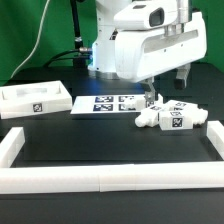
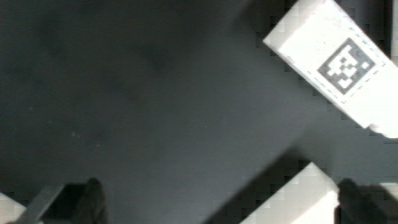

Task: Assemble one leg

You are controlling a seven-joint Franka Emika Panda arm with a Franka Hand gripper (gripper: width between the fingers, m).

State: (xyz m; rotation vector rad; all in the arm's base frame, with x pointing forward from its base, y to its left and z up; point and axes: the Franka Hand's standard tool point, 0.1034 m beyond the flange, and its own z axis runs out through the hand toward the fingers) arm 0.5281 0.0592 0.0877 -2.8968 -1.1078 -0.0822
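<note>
**A:** Run me across it, from the exterior view's left.

**B:** First the open tray (image 1: pixel 35 98), well apart from anything I need. Next is the marker board (image 1: pixel 103 103). My pincer (image 1: pixel 148 96) hangs low over that board's right end. Just past it, a cluster of stubby white posts lies on the table (image 1: pixel 90 145).

**A:** Are you carrying anything?

**B:** No. In the wrist view my fingers (image 2: pixel 80 200) are spread wide with bare dark table and part of a white piece between them, so the pincer (image 2: pixel 222 205) is released and empty.

**A:** So where is the leg?

**B:** The nearest leg (image 1: pixel 150 119) is just to the exterior view's right of my pincer and a little toward that camera. It lies on the table and touches its neighbours. I think the tagged white piece (image 2: pixel 338 62) at the edge of the wrist view is one of that cluster, outside my fingers rather than between them.

**A:** And its long axis?

**B:** I cannot tell. The posts are small and bunched together. My judgement is that I need a short shift to the exterior view's right before closing, and the crowding could make me catch two.
</note>
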